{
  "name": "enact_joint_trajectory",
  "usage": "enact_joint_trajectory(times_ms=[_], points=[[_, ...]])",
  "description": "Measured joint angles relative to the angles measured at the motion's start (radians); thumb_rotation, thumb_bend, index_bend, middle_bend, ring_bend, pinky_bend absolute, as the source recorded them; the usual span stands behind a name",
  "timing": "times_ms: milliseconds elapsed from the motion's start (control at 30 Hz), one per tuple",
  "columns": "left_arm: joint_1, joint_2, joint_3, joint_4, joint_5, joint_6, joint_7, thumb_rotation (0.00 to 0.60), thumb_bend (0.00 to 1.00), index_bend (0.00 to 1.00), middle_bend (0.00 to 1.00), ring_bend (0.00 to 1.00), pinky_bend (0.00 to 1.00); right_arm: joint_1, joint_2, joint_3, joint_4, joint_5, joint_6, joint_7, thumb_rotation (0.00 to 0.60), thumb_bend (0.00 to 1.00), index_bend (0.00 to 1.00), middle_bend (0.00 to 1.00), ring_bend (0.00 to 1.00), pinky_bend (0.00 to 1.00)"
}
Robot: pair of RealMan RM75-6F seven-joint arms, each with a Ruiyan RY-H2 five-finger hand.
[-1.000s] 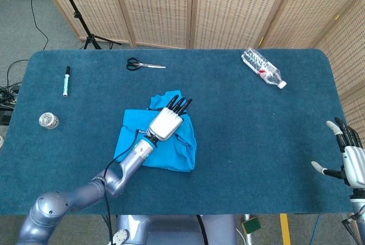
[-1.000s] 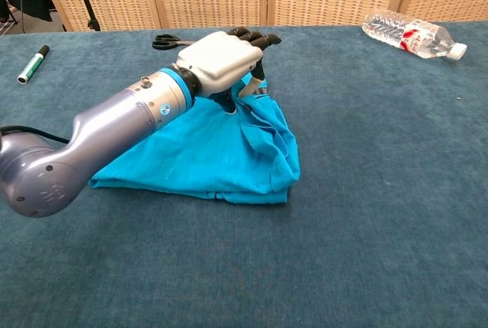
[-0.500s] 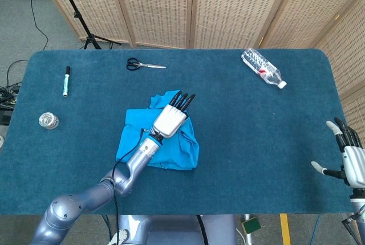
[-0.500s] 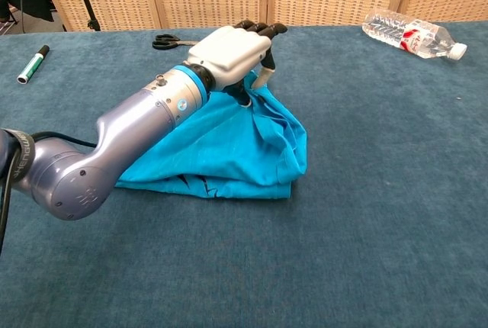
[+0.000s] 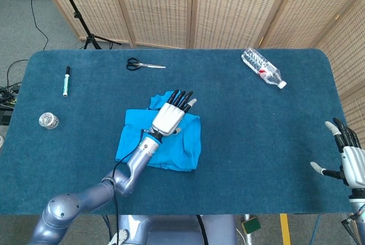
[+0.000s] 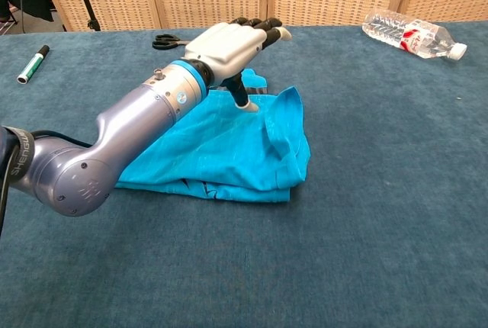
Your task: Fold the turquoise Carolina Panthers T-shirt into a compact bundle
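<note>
Above the folded T-shirt (image 5: 185, 142) your left hand (image 6: 229, 44) hovers with fingers extended, holding nothing; this fold looks laid, so next draw the hand back.

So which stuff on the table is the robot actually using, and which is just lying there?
Using:
blue T-shirt
left robot hand, above the shirt, holding nothing

Just lying there:
scissors
marker
water bottle
small clear round thing
right robot hand, off at the edge

left hand (image 5: 170, 118) over the t-shirt (image 5: 185, 145) mid-table; scissors (image 5: 144, 65) behind, bottle (image 5: 262, 68) far right.
</note>
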Motion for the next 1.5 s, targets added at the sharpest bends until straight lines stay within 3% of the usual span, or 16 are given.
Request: enact_joint_trajectory(times_ms=[300, 500, 1033, 1267, 1500], points=[[0.022, 0.021, 0.013, -0.024, 0.016, 0.042, -0.036, 0.6, 0.0, 0.0, 0.0, 0.0, 0.0, 0.0, 0.001, -0.001, 0.002, -0.001, 0.0, 0.002, 0.6, 0.0, 0.0, 0.0, 0.0, 0.0], [0.069, 0.104, 0.016, -0.118, 0.025, 0.102, -0.068, 0.6, 0.0, 0.0, 0.0, 0.0, 0.0, -0.001, 0.001, -0.002, 0.0, -0.005, 0.002, -0.001, 0.6, 0.0, 0.0, 0.0, 0.0, 0.0], [0.3, 0.557, 0.086, -0.556, 0.004, 0.161, -0.108, 0.6, 0.0, 0.0, 0.0, 0.0, 0.0, -0.006, -0.003, -0.014, -0.032, -0.026, 0.022, -0.06, 0.6, 0.0, 0.0, 0.0, 0.0, 0.0], [0.446, 0.745, 0.147, -0.697, -0.018, 0.198, -0.167, 0.6, 0.0, 0.0, 0.0, 0.0, 0.0, -0.008, -0.002, -0.015, -0.034, -0.026, 0.025, -0.065, 0.6, 0.0, 0.0, 0.0, 0.0, 0.0], [0.602, 0.854, 0.212, -0.761, -0.02, 0.3, -0.257, 0.6, 0.0, 0.0, 0.0, 0.0, 0.0, -0.011, -0.001, -0.023, -0.044, -0.04, 0.033, -0.093, 0.6, 0.0, 0.0, 0.0, 0.0, 0.0]])
